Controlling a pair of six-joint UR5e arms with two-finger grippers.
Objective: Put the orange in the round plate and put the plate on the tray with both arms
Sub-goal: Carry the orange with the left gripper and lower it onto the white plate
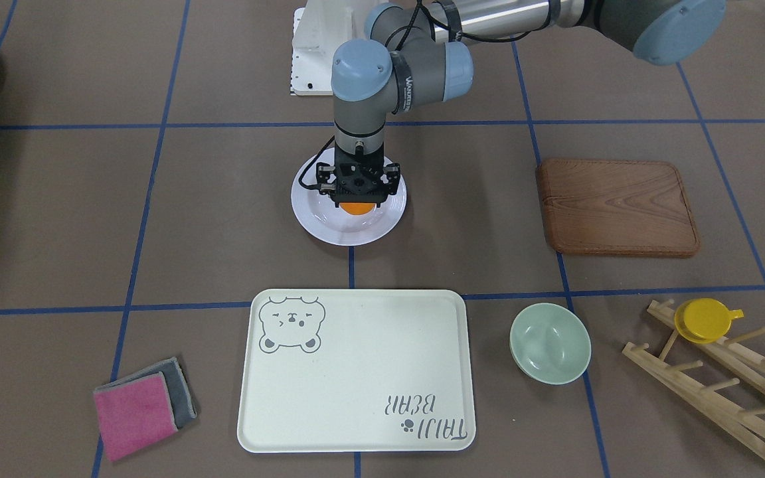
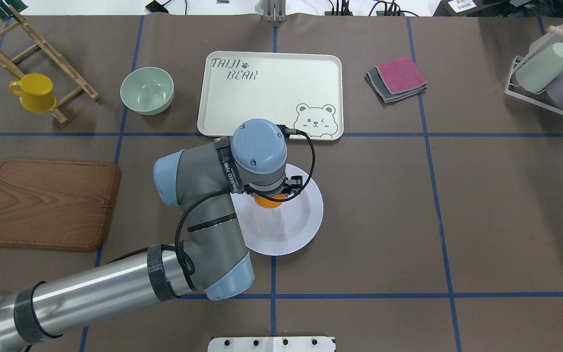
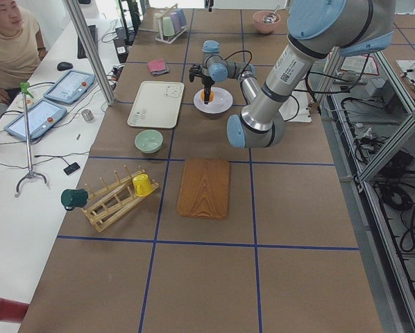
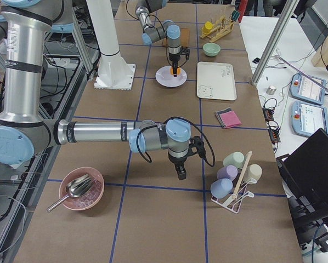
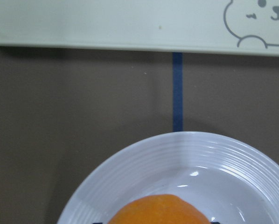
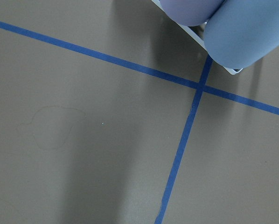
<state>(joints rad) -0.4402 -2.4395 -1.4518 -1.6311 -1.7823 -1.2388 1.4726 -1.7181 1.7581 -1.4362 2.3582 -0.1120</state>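
The orange [image 1: 356, 208] sits low in the middle of the white round plate [image 1: 382, 226], at the table's centre. My left gripper [image 1: 357, 202] points straight down over the plate and is opening over the orange; in the left wrist view the orange [image 5: 158, 211] fills the bottom edge with a dark fingertip at each side. The cream tray [image 1: 356, 372] with the bear drawing lies bare just beyond the plate [image 2: 292, 230], apart from it. My right gripper [image 4: 181, 175] hangs over bare table far to the robot's right, near the cup rack; I cannot tell whether it is open or shut.
A brown wooden board [image 1: 618, 206] lies on the robot's left side. A pale green bowl [image 1: 550, 342] stands beside the tray, then a wooden rack with a yellow cup [image 1: 704, 320]. Pink and grey cloths [image 1: 140, 405] lie on the tray's other side. A pink bowl [image 4: 80, 189] holds a scoop.
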